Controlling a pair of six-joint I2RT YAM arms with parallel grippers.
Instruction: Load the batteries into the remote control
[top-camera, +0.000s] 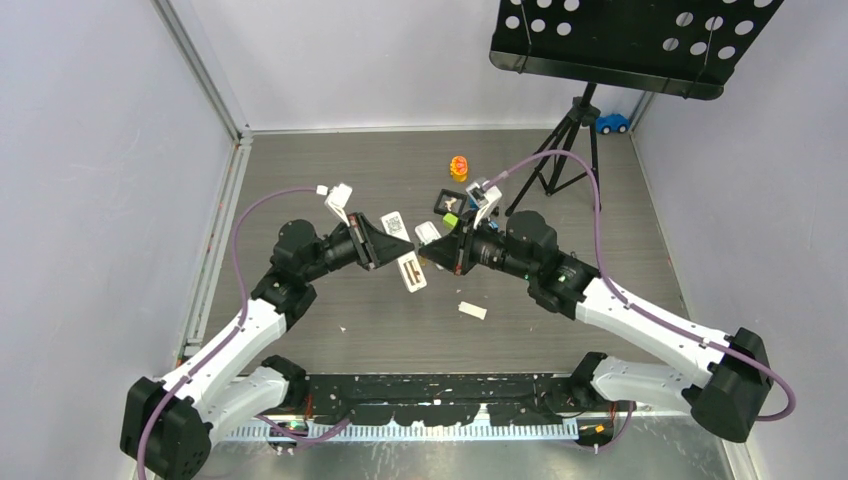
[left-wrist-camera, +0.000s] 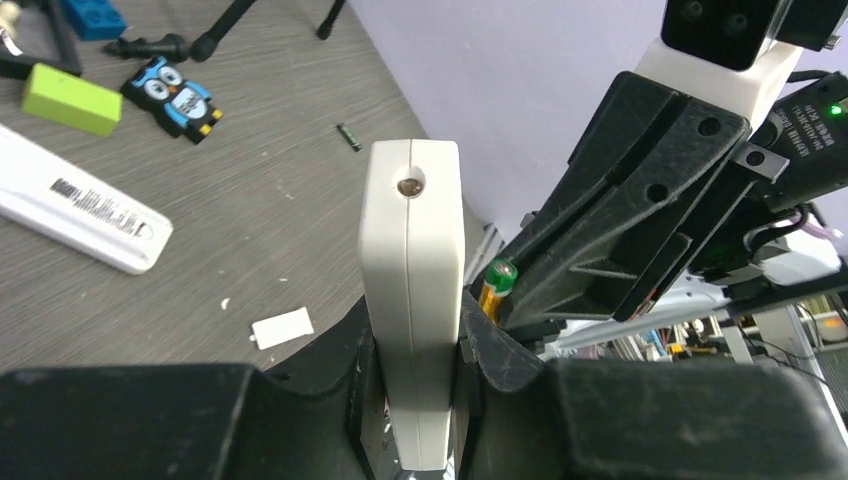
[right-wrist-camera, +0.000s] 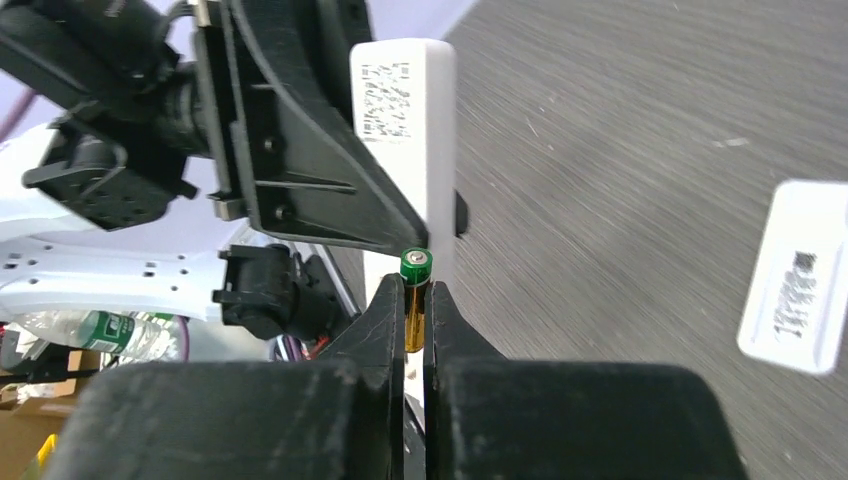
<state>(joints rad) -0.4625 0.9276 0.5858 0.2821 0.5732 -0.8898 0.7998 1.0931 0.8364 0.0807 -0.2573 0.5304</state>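
Both arms meet over the middle of the worktop (left-wrist-camera: 270, 200).

- Left pincer (left-wrist-camera: 415, 342): clenched on the remote control (left-wrist-camera: 410, 260), gripping its middle across the two broad faces. The remote is held roughly level, edge toward the left wrist camera, clear of the worktop.
- Right pincer (right-wrist-camera: 414, 305): clamped on a battery (right-wrist-camera: 416, 268). It has a gold body, and the green-capped end pokes out toward 12 o'clock. The battery sits just beside the remote, at its 3 o'clock in the left wrist view. I cannot tell whether they touch.
- The recess is visible from the top external view.
- On the worktop: a spare battery (left-wrist-camera: 347, 137) at 9 o'clock from the remote's tip, and a second white remote (left-wrist-camera: 80, 212) at 9 o'clock.

Handling, my judgement:
- The battery is light, rigid, smooth and round, so it is likely to twist or squirt out of a two-finger pinch. I would hold it mid-body and leave one end free to seat first.
- The remote is a light, hard, slick plastic shell. Held around its middle, it acts as a long lever, so any sideways push near an end may pivot it. I would press gently.
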